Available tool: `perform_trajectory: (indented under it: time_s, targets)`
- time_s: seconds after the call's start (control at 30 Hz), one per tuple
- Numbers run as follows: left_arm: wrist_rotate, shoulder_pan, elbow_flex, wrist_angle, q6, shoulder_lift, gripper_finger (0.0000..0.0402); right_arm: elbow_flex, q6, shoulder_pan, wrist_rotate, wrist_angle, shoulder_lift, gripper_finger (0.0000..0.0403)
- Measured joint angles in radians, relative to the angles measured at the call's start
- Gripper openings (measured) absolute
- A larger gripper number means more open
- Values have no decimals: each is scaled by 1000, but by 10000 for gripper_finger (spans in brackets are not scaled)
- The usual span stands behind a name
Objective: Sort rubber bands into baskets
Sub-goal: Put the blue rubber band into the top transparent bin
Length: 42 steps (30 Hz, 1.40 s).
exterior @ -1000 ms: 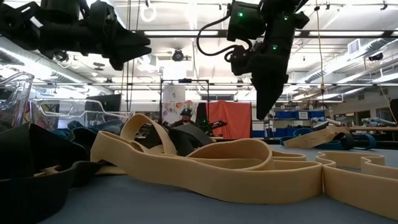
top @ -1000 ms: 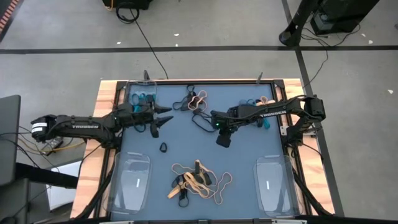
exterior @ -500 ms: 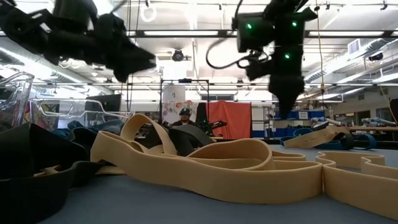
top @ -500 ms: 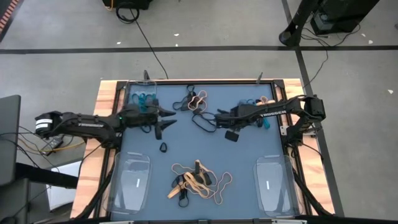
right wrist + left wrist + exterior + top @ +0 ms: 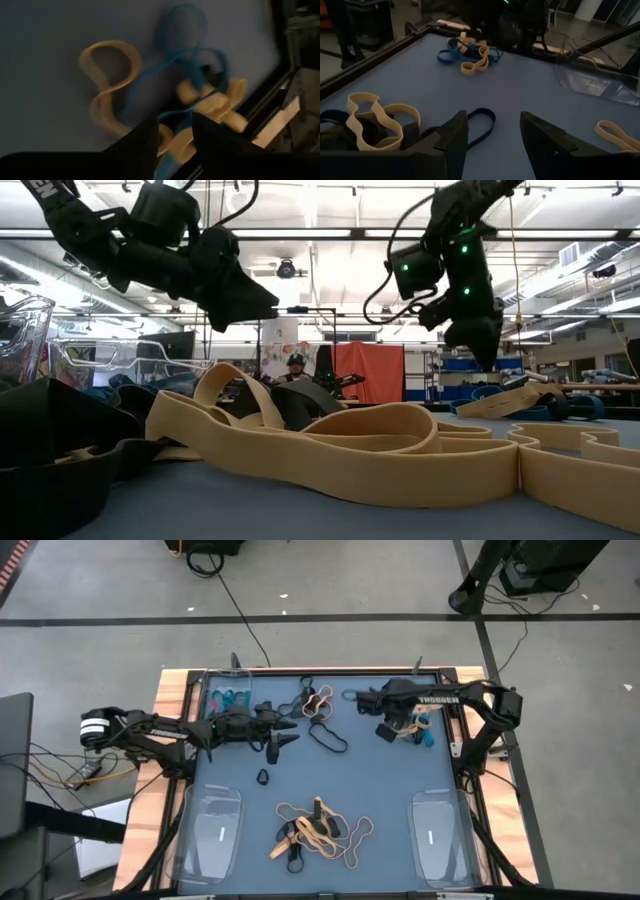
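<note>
- Clear plastic baskets sit at the table's corners; the far-left basket (image 5: 228, 697) holds teal rubber bands (image 5: 230, 696), the near-left basket (image 5: 211, 830) lies by the table's near edge
- left gripper (image 5: 283, 730) hovers above the blue mat (image 5: 380, 785) just right of the far-left basket; its fingers (image 5: 451, 136) stand spread with nothing between them, and a black band (image 5: 480, 122) lies on the mat beyond them
- small black loop (image 5: 262, 777) lies alone on the mat, near the left gripper
- tan and black bands (image 5: 318, 828) are heaped at the near middle; another mixed cluster (image 5: 314, 701) sits at the far middle
- right gripper (image 5: 388, 730) hangs over a tangle of tan and teal bands (image 5: 200, 102) at the far right; its fingers (image 5: 212, 137) stand slightly apart, gripping nothing
- near-right basket (image 5: 440, 836) rests at the near edge
</note>
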Motion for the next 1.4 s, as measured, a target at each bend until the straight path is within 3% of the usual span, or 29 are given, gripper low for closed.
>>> perform_trajectory:
  time_s: [0.27,0.43,0.53,0.9,1.27,1.4]
  targets:
    - [0,0,0,6,0,4,184,0,-86,-183,-37,80,0,175]
    - [0,1,0,11,4,4,184,0,-16,-253,-84,133,6,184]
    - [0,1,0,13,3,4,184,0,22,-272,-134,178,8,173]
    - [0,1,0,13,3,4,184,0,-24,-335,-141,190,12,132]
    - [0,1,0,12,4,4,184,0,8,-338,-113,170,138,129]
    - [0,2,0,12,5,4,184,0,9,-338,-116,145,151,104]
